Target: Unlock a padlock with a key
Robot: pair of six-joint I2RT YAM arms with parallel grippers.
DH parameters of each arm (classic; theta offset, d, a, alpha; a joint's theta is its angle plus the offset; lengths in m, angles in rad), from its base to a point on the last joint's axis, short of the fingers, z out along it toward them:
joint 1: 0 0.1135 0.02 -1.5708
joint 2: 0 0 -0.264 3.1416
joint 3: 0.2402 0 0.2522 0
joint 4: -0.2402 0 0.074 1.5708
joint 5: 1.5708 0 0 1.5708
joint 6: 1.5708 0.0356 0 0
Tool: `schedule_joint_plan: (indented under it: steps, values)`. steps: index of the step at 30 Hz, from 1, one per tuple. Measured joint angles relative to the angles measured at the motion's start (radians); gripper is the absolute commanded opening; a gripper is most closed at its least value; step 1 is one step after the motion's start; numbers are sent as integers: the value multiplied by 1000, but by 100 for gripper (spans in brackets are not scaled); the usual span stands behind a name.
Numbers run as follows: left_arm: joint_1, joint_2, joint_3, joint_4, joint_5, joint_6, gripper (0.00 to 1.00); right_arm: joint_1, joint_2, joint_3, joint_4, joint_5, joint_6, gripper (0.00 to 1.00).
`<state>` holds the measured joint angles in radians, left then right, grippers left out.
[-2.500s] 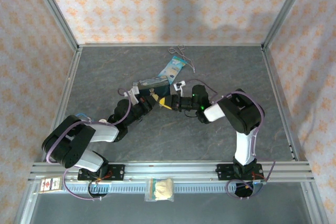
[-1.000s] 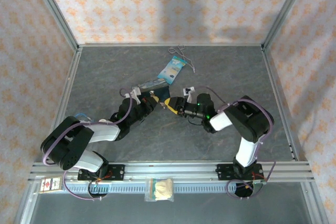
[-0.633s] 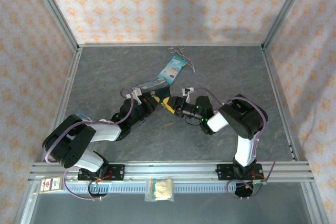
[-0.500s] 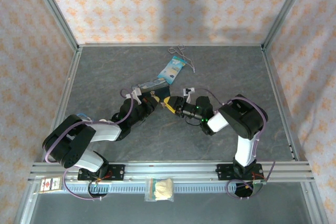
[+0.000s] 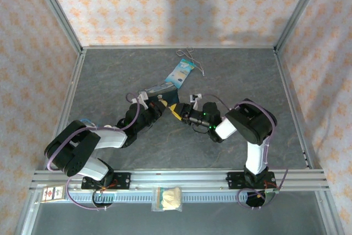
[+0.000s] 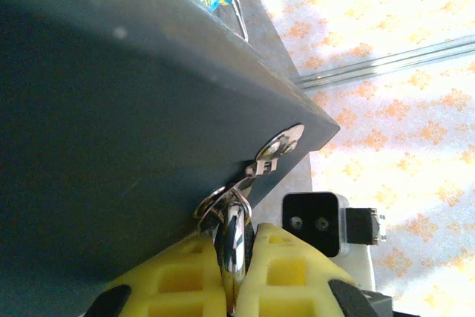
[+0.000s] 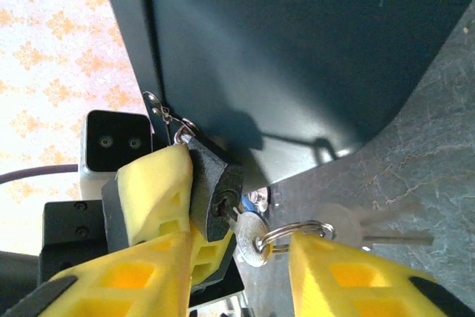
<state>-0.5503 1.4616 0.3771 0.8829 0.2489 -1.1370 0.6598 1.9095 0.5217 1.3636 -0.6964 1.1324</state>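
The dark blocky padlock [image 7: 213,187] hangs from the hasp [image 6: 280,144] of the painted tin [image 5: 159,88]. My left gripper [image 6: 236,257] is shut on it, and one of its yellow pads [image 7: 152,187] presses the lock's side. The silvery key [image 7: 249,239] sits in the keyhole, with its ring [image 7: 297,229] trailing to spare keys [image 7: 386,229] in the air. My right gripper [image 7: 245,261] is open around the key head, its right finger [image 7: 349,272] against the ring. In the top view both grippers meet at the tin's near corner, left gripper [image 5: 161,104] and right gripper [image 5: 175,110].
A light-blue plastic packet [image 5: 181,71] with a string lies behind the tin. A small bag [image 5: 166,197] and a red label [image 5: 53,192] sit at the front rail. Aluminium posts and patterned walls enclose the grey table [image 5: 242,75].
My right gripper has moved only slightly and its jaws have widened around the key. The left gripper and tin have held still.
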Motion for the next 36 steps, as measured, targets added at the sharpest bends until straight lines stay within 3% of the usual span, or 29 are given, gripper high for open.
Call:
schedule_joint_plan:
  steps: [7,15,36]
  values:
    - [-5,0,0,4,-1,-8,0,1,12,0,33,2,25,26]
    - [-5,0,-5,19,-14,-19,0,0,31,2,58,6,53,0]
    - [-10,30,-23,122,-53,-45,0,5,94,50,147,11,179,0]
